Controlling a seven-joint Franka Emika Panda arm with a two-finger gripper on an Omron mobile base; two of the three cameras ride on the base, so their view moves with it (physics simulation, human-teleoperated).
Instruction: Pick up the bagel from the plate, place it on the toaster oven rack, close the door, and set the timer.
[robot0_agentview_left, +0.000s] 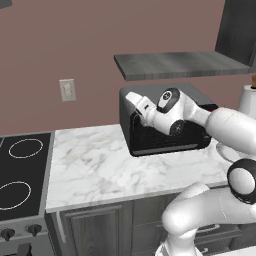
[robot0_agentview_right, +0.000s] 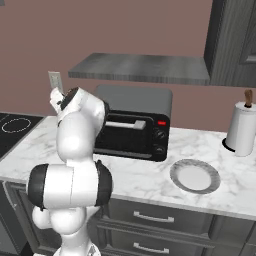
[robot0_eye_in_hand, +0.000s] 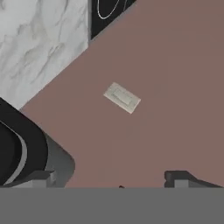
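— From the left base view, what do you make of it?
— The toaster oven (robot0_agentview_left: 167, 131) sits at the back of the marble counter (robot0_agentview_left: 100, 165), the arm reaching across its front; a stove (robot0_agentview_left: 22, 175) lies to the left, a shelf (robot0_agentview_left: 180, 64) hangs above; I can't read the jaws from here.

— And from the right?
— The plate (robot0_agentview_right: 195, 176) lies bare on the counter, just right of the oven and apart from it; no bagel on it; the door (robot0_agentview_right: 127, 136) looks upright and shut, its silver handle (robot0_agentview_right: 126, 124) along the top; I'd guess the bagel is inside, though the window doesn't let me tell. A paper towel roll (robot0_agentview_right: 242, 127) stands well off to the right.

— So the timer is left?
— That's my judgement; the knobs (robot0_agentview_right: 160, 135) under the red light look small, round and rigid, probably stiff to turn; best pinched across the rim, squarely, since smooth plastic may slip.

— The hand view?
— The gripper (robot0_eye_in_hand: 111, 180) has its fingertips (robot0_eye_in_hand: 183, 177) wide apart, holding nothing; it faces the brown wall and an outlet (robot0_eye_in_hand: 122, 97), the oven's rounded corner at one side.
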